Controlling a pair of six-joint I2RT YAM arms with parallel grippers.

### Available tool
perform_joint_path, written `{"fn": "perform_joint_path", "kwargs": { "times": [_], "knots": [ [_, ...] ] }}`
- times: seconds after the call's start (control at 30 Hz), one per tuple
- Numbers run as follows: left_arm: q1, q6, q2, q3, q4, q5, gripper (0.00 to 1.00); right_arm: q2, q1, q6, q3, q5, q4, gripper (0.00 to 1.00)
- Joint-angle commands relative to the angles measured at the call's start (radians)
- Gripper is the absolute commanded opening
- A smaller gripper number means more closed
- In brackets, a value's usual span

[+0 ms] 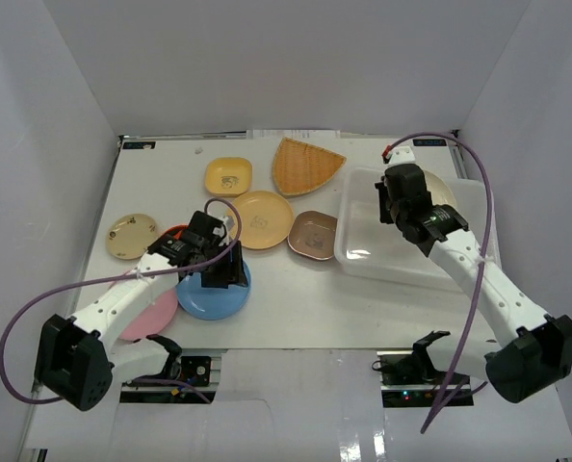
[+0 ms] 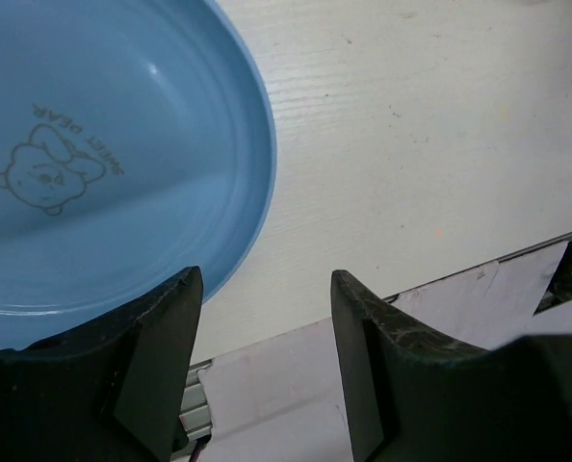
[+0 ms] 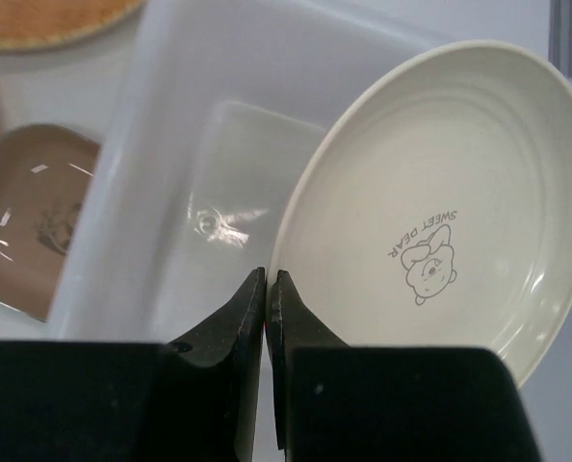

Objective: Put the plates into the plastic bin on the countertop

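Note:
My right gripper (image 3: 267,279) is shut on the rim of a round cream plate (image 3: 440,212), holding it tilted over the translucent plastic bin (image 3: 170,173). From above, that cream plate (image 1: 442,192) shows behind the right gripper (image 1: 402,207), at the far right of the bin (image 1: 363,255). My left gripper (image 2: 265,289) stands open at the edge of the blue plate (image 2: 103,144). One finger is over the blue rim and the other over the white countertop (image 2: 411,144), with nothing clamped. In the top view the left gripper (image 1: 223,269) sits on the blue plate (image 1: 214,296).
Other plates lie on the countertop: pink (image 1: 153,316), tan round (image 1: 132,236), an orange-red one (image 1: 175,232) mostly hidden by the left arm, yellow square (image 1: 228,175), yellow-orange round (image 1: 260,219), brown square (image 1: 312,234) and a woven fan (image 1: 305,164). White walls enclose the top.

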Motion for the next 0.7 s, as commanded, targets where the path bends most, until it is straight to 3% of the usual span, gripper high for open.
{"fn": "perform_joint_path", "kwargs": {
  "times": [0.0, 0.23, 0.3, 0.37, 0.67],
  "knots": [
    [-0.046, 0.042, 0.054, 0.106, -0.033, -0.073, 0.66, 0.035, -0.054, -0.023, -0.088, -0.123, 0.119, 0.08],
    [-0.17, 0.024, 0.198, 0.135, -0.083, -0.22, 0.67, 0.112, -0.121, 0.021, -0.214, -0.172, 0.265, 0.1],
    [-0.178, 0.015, 0.244, 0.135, -0.073, -0.257, 0.67, 0.121, -0.129, 0.036, -0.228, -0.178, 0.284, 0.37],
    [-0.186, 0.007, 0.279, 0.131, -0.055, -0.268, 0.67, 0.12, -0.135, 0.053, -0.237, -0.194, 0.285, 0.5],
    [-0.218, -0.037, 0.397, 0.08, 0.025, -0.332, 0.59, -0.047, -0.138, 0.089, -0.274, -0.364, 0.304, 0.53]
  ]
}}
